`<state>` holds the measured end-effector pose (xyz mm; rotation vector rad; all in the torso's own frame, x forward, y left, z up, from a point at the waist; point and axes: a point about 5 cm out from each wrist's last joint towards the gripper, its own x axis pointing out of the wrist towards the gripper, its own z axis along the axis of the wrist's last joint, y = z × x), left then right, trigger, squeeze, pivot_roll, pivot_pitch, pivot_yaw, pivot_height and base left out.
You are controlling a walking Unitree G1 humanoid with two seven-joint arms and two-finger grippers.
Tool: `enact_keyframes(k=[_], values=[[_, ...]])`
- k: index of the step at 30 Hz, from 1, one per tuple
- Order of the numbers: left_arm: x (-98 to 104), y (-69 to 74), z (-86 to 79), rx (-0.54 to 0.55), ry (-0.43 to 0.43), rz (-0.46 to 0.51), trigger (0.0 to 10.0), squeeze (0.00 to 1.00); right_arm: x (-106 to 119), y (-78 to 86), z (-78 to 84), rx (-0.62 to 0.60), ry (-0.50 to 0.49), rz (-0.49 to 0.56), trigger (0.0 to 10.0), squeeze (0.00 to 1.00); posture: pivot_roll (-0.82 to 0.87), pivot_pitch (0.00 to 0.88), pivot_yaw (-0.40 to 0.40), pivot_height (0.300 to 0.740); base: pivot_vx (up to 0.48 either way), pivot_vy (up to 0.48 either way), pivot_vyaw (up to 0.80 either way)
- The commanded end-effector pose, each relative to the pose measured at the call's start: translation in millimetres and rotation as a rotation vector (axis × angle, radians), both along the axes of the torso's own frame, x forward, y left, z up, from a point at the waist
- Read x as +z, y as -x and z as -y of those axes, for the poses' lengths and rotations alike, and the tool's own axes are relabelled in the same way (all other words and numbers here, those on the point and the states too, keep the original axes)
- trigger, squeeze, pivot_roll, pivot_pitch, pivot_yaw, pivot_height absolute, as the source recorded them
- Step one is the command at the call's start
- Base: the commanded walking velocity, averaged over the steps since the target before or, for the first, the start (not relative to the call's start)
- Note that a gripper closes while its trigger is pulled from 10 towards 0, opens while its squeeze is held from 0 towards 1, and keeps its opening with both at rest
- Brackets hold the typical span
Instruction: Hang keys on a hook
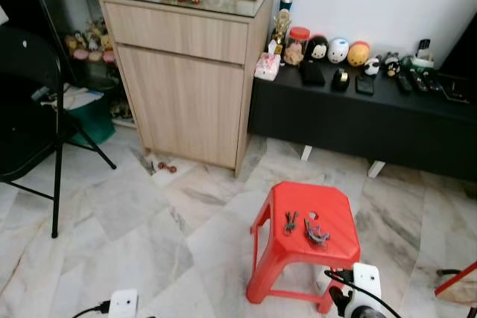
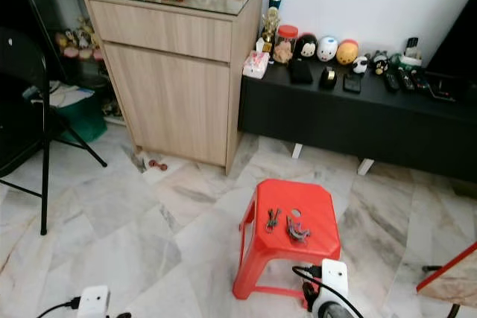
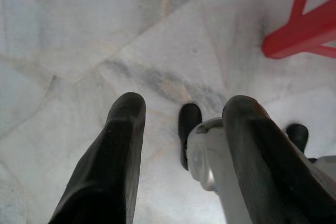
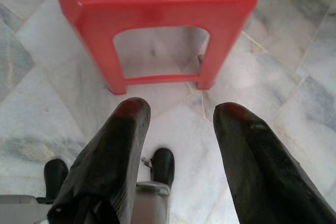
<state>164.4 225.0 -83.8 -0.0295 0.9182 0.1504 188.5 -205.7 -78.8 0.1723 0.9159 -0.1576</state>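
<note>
Our right pincer point(image 4: 178, 129) hangs low beside our body, its two fingers spread apart and holding nothing, pointing down at the marble floor point(image 4: 294, 87) just in front of the red stool point(image 4: 157, 3). Our left pincer point(image 3: 181, 129) hangs the same way, also open and empty, over bare floor, with only a corner of the stool near it.

The keys point(image 1: 316, 231) lie on top of the stool, ahead of us and a little to our right. A second small bunch point(image 1: 290, 221) lies just beside them, to the left. In the right wrist view we see the keys at the near edge of the stool top, straight ahead of the fingers and higher than them.

So we judge the right arm is nearer. It must rise and reach forward. The long axis of the keys we cannot tell. A hook we cannot make out.
</note>
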Motion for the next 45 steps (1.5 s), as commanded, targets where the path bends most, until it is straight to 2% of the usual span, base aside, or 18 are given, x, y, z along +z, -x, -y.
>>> enact_keyframes(k=[1, 9, 15, 23, 29, 45], values=[[-2.9, 3.4, 4.3, -0.036, -0.004, -0.031, 10.0, 0.0, 1.8, -0.5, 7.9, -0.016, 0.015, 0.005, 10.0, 0.0, 0.09, 0.0, -0.068, 0.74, 0.0, 0.0, 0.0], [-3.3, 4.4, 4.2, -0.011, 0.0, -0.029, 10.0, 0.0, 1.5, 0.2, 8.5, -0.039, 0.019, 0.007, 10.0, 0.0, 0.09, 0.0, -0.064, 0.74, 0.0, 0.0, 0.0], [-0.9, 1.8, 1.5, 0.014, 0.021, 0.008, 10.0, 0.0, 1.0, 1.0, 7.9, -0.054, 0.029, 0.006, 10.0, 0.0, 0.08, 0.0, -0.04, 0.74, 0.0, 0.0, 0.0], [3.8, -7.7, 0.9, -0.025, 0.027, 0.035, 10.0, 0.0, -0.9, 2.4, 2.2, -0.072, 0.013, 0.001, 10.0, 0.0, 0.07, 0.0, -0.012, 0.74, 0.0, 0.0, 0.0], [3.1, -8.9, 5.2, -0.059, 0.013, 0.022, 10.0, 0.0, -0.8, 2.4, 2.9, -0.062, 0.017, -0.002, 10.0, 0.0, 0.07, 0.0, -0.019, 0.74, 0.0, 0.0, 0.0], [2.2, -8.8, 9.2, -0.037, 0.027, 0.028, 10.0, 0.0, 0.9, 0.3, 6.6, -0.034, 0.031, -0.001, 10.0, 0.0, 0.08, 0.0, -0.041, 0.74, 0.015, 0.0, 0.0]])
